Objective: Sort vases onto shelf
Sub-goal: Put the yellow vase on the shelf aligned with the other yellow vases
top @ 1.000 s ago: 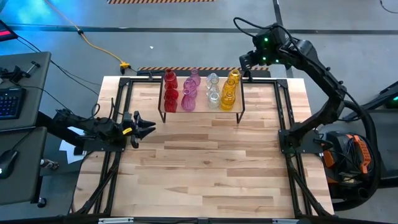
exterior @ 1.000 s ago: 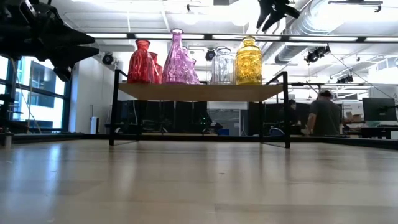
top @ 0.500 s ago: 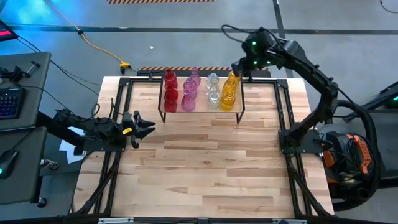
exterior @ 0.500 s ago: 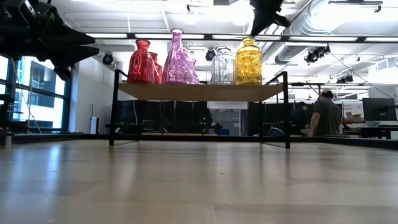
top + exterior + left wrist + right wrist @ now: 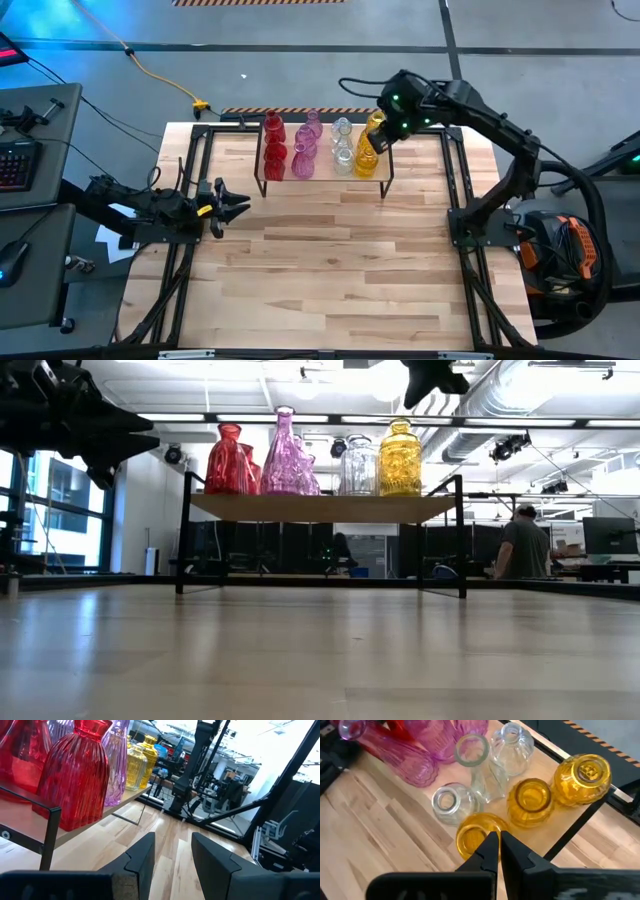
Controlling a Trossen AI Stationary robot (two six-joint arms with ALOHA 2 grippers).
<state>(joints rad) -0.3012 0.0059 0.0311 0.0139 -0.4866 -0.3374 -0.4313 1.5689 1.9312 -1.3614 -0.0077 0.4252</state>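
Right gripper (image 5: 494, 851) hangs above the shelf's (image 5: 325, 177) right end, fingers pinched shut on nothing, tips over the nearest yellow vase (image 5: 476, 836). All vases (image 5: 303, 152) stand on the shelf by the tabletop's (image 5: 330, 270) far edge (red, pink, clear, yellow). Left gripper (image 5: 172, 855) waits at the left edge, fingers apart, empty.

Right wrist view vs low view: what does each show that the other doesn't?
Only the right wrist view: open mouths of the yellow glass vases and clear glass vases, seen from above, with the right gripper fingers shut over the nearest yellow one. Only the low view: the shelf's thin black metal legs, bare wooden tabletop, and a person in the room behind. Both: the wood-topped shelf holding red glass vases, purple glass vases, clear and yellow ones.
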